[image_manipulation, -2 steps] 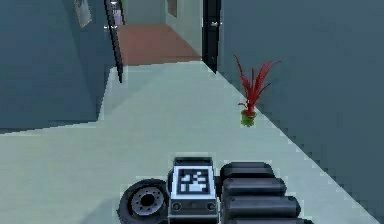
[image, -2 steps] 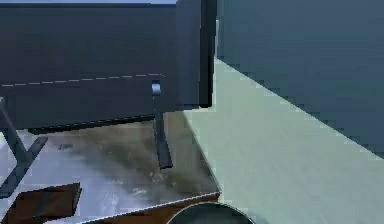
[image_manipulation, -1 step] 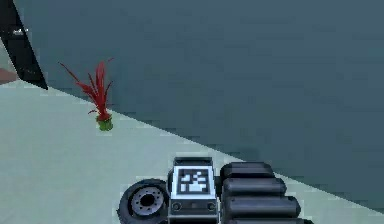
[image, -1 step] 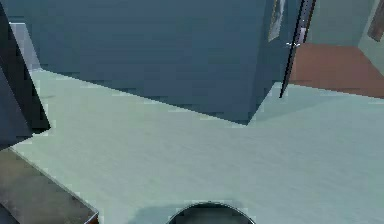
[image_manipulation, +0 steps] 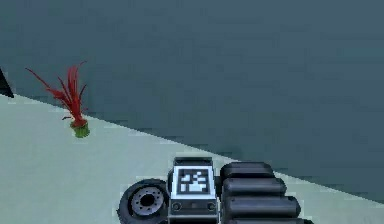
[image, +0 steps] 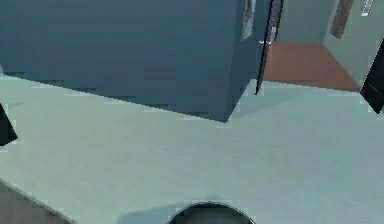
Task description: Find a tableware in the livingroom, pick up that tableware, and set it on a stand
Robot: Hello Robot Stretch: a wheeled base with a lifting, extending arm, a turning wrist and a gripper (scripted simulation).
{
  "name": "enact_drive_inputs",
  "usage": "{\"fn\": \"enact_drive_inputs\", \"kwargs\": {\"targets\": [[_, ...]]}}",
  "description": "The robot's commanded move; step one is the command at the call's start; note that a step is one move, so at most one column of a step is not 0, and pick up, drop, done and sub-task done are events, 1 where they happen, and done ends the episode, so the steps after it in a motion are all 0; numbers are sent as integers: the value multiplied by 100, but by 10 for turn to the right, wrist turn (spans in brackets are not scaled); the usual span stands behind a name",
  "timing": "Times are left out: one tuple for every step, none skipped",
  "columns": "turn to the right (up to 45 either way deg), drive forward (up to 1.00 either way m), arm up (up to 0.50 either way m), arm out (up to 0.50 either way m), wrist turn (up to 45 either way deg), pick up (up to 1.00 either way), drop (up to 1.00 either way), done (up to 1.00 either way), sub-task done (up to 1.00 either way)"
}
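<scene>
The arm's dark ribbed segments point(image_manipulation: 257, 192) lie drawn in at the bottom of the arm side view, beside a white square with black marks point(image_manipulation: 195, 182). Left of that square sits the gripper's dark round body point(image_manipulation: 147, 201), low over the pale floor. I cannot make out its far end, so I cannot tell whether it holds anything.
A small red-leaved plant in a green pot point(image_manipulation: 73, 102) stands on the floor by the dark blue wall point(image_manipulation: 230, 70). In the forward view the blue wall's corner point(image: 236, 95) juts out. Right of it, a dark door point(image: 265, 45) leads onto a reddish-brown floor point(image: 312, 66). Pale floor point(image: 200, 160) stretches ahead.
</scene>
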Motion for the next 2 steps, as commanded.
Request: {"fn": "enact_drive_inputs", "kwargs": {"targets": [[-450, 0, 0, 0, 0, 0, 0, 0, 0], [-450, 0, 0, 0, 0, 0, 0, 0, 0]]}}
